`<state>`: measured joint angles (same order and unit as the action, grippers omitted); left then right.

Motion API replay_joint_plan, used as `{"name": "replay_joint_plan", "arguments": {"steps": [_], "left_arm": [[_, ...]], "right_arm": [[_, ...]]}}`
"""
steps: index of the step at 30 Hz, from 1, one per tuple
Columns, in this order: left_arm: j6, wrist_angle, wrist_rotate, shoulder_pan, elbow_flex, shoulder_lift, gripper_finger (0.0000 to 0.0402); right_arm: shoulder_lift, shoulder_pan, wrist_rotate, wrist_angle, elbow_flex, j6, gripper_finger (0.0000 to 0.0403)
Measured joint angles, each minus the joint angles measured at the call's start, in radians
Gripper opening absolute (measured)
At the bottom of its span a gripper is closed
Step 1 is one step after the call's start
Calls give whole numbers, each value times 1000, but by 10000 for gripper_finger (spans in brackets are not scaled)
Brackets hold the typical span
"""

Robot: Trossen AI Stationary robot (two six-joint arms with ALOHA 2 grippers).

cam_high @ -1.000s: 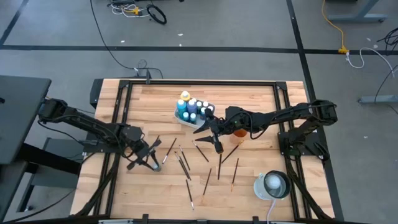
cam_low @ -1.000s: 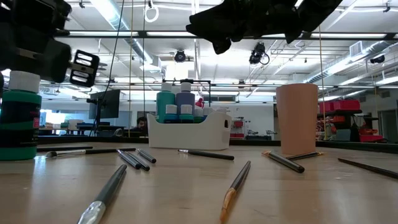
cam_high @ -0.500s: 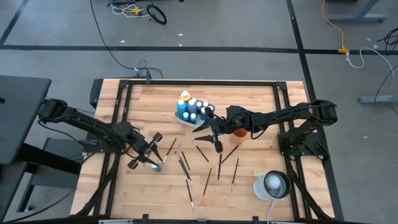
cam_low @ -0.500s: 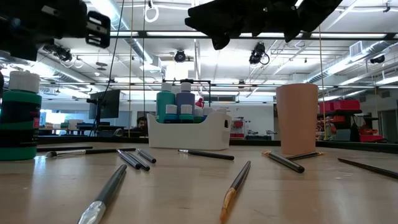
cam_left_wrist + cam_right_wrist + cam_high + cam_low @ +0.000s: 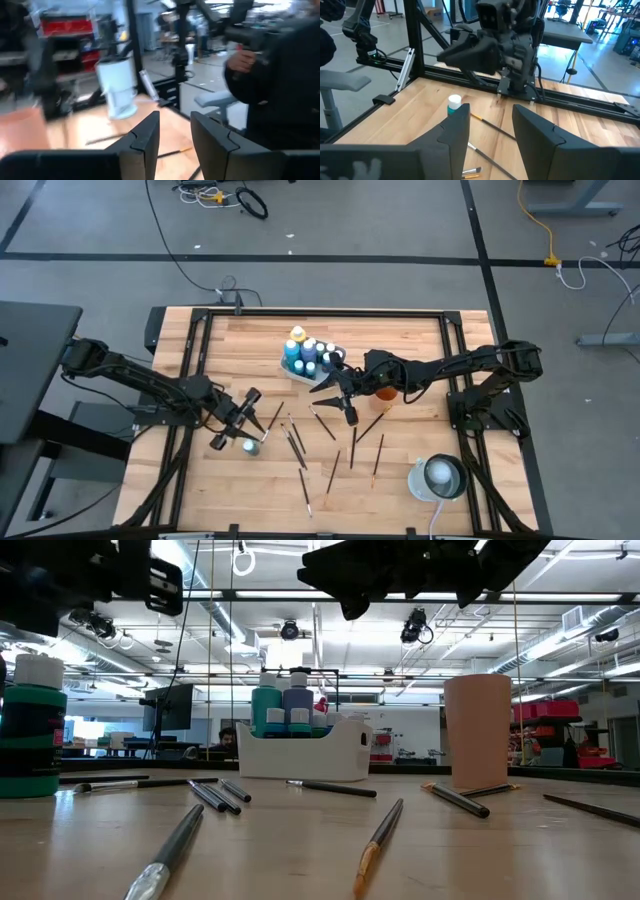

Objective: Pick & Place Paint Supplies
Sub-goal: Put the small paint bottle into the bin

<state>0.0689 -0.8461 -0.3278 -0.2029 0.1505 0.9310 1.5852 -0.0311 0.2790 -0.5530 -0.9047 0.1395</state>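
A teal paint bottle with a white cap (image 5: 248, 445) (image 5: 30, 725) (image 5: 454, 104) stands upright on its base on the table. My left gripper (image 5: 236, 420) (image 5: 135, 580) (image 5: 175, 135) is open, raised just above and beside the bottle. Several more bottles stand in the white tray (image 5: 312, 360) (image 5: 305, 750). Thin paintbrushes (image 5: 300, 450) (image 5: 215, 795) lie flat and scattered on the table. My right gripper (image 5: 340, 395) (image 5: 492, 130) is open and hangs in the air between the tray and the brushes, next to the orange-brown cup (image 5: 385, 392) (image 5: 483, 730).
A white round device (image 5: 437, 477) (image 5: 117, 87) sits at the table's near right corner. Black frame rails (image 5: 200, 350) run along the table's edges. A person in dark clothing (image 5: 280, 75) shows beyond the table. Bare wood lies at the far left of the tray.
My left gripper has risen from beside the teal bottle and drifted toward the table's right and far side, tipping upward. The bottle stays upright where it was. My right arm has kept still.
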Motion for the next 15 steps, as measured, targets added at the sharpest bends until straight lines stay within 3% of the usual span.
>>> {"name": "replay_joint_plan", "arguments": {"steps": [4,15], "left_arm": [[-118,83,26,1,0,0,138],[-133,295,-24,-73,0,0,212]], "right_arm": [[0,0,0,0,0,0,152],[0,0,0,0,0,-4,152]]}}
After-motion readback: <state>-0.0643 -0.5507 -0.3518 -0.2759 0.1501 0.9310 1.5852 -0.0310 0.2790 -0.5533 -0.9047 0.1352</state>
